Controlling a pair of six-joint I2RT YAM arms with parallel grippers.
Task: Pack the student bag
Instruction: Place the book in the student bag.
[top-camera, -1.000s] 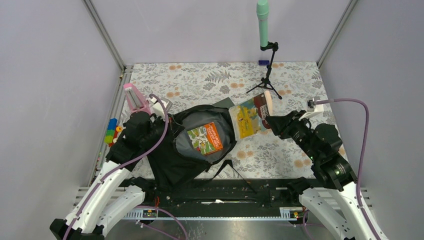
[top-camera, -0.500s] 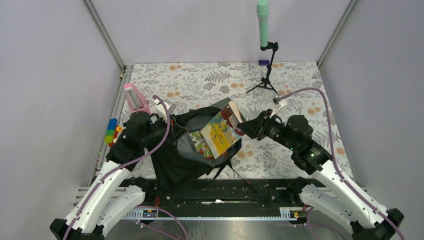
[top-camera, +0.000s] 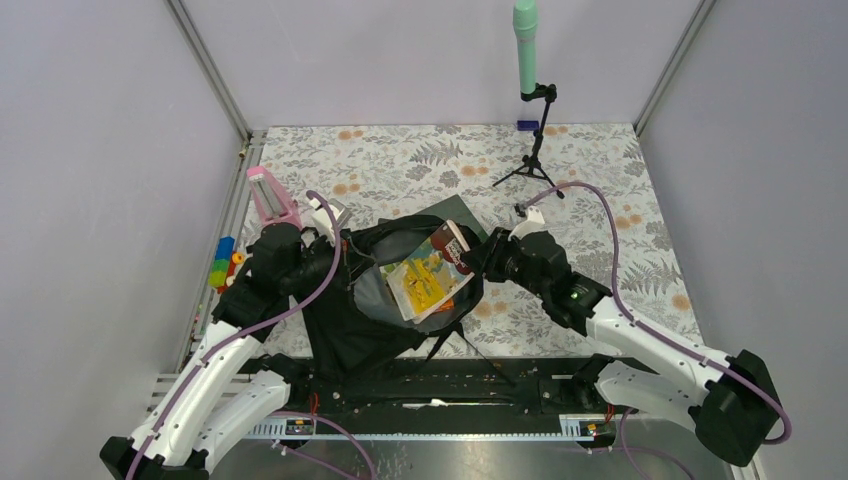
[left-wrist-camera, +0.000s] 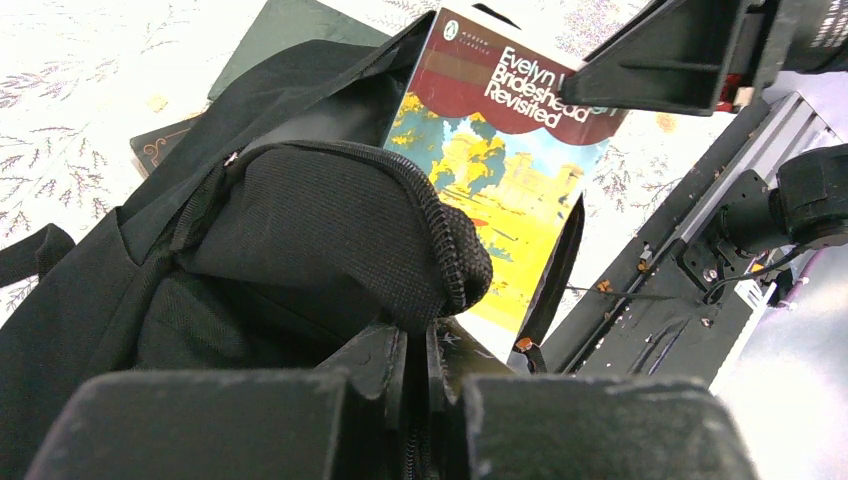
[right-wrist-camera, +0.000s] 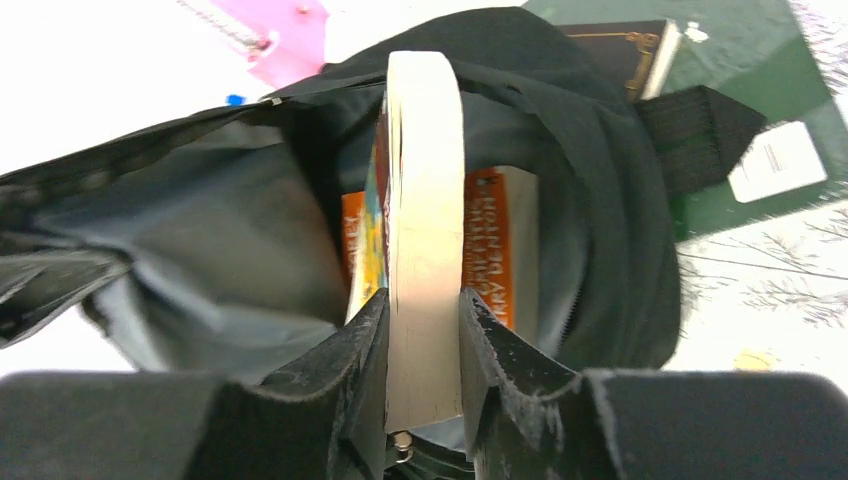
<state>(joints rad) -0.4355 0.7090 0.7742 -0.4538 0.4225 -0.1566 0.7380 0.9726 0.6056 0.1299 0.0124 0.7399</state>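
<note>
The student bag (top-camera: 350, 320), a black backpack, lies in front of the left arm with its mouth held open and grey lining showing. My left gripper (top-camera: 338, 248) is shut on the bag's zipper rim (left-wrist-camera: 455, 265), lifting it. My right gripper (top-camera: 477, 262) is shut on a yellow paperback book (top-camera: 428, 280) by its top end. The book is tilted with its lower end inside the bag's mouth. In the right wrist view the book's page edge (right-wrist-camera: 424, 180) stands between my fingers (right-wrist-camera: 365, 345), above an orange book (right-wrist-camera: 488, 240) lying inside the bag (right-wrist-camera: 610, 200).
A dark green flat book (top-camera: 462, 208) and a dark book with gold trim (right-wrist-camera: 620, 40) lie partly under the bag's far side. A pink object (top-camera: 268, 195) and toy blocks (top-camera: 222, 265) sit at the left edge. A tripod with a green cylinder (top-camera: 527, 60) stands at the back.
My right arm has swung left, carrying the yellow book from beside the bag over its mouth and tipping it in. The left gripper has kept its hold in place.
</note>
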